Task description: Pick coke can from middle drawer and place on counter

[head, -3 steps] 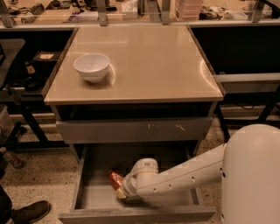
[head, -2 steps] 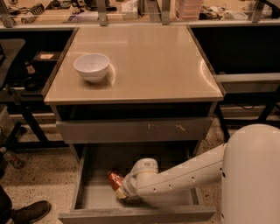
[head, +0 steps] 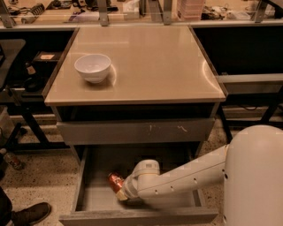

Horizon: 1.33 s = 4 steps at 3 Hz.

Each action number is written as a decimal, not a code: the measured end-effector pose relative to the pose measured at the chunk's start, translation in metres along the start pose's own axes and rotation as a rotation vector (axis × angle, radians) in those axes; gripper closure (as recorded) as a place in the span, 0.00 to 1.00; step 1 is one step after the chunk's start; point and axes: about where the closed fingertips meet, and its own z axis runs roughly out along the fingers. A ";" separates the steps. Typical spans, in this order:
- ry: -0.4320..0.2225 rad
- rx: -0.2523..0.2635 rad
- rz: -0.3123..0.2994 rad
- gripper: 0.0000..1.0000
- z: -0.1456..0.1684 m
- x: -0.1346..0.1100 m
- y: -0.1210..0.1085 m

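Observation:
The coke can (head: 115,180) is small and red with a silver end. It lies tilted inside the open middle drawer (head: 94,197), left of the drawer's centre. My gripper (head: 120,192) reaches into the drawer from the right, at the end of the white arm (head: 185,178). It sits right at the can's lower end and hides that part of the can. The tan counter (head: 150,66) is the top of the cabinet above the drawer.
A white bowl (head: 92,67) stands on the counter's left side. A closed grey drawer front with white scratches (head: 135,130) hangs above the open drawer. A cluttered bench (head: 132,9) runs behind. A shoe (head: 31,213) and a bottle (head: 10,159) are on the floor at left.

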 end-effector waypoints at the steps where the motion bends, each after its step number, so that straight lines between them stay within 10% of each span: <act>1: 0.005 -0.007 0.007 1.00 -0.011 -0.001 0.005; 4: 0.038 0.053 0.107 1.00 -0.086 0.011 0.003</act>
